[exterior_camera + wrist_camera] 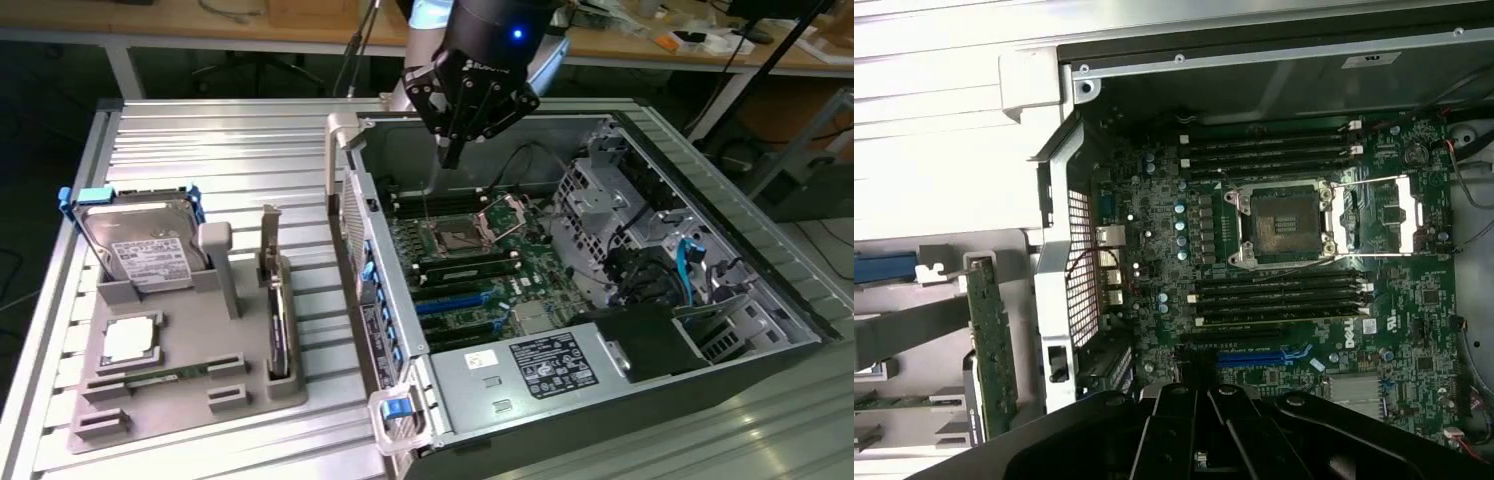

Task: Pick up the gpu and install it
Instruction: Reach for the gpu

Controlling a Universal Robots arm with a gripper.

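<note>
End effector [451, 157] closed together, empty, over motherboard [541, 268]; exterior view's gpu [276, 320] upright in grey holder [174, 392]

Bright, even light covers the table [200, 150]; beside the computer case [741, 235] it glares washed-out white in the wrist view, and the case's interior lies shadowed.

An open computer case [747, 235] lies on its side across the right half of the exterior view, on a ribbed metal table [214, 150]. Inside, a green motherboard [534, 265] shows a bare processor socket [461, 240] near the middle, its metal cover flipped open. Black memory slots [467, 270] run beside it, with blue slots [461, 300] lower down. A labelled power supply [527, 375] sits at lower centre, and blue cables [687, 265] hang at the right. At the left, a grey holder [174, 400] carries an upright hard drive [138, 245] in a blue frame, a silver chip [127, 340] and a thin green memory stick [154, 377].
</note>
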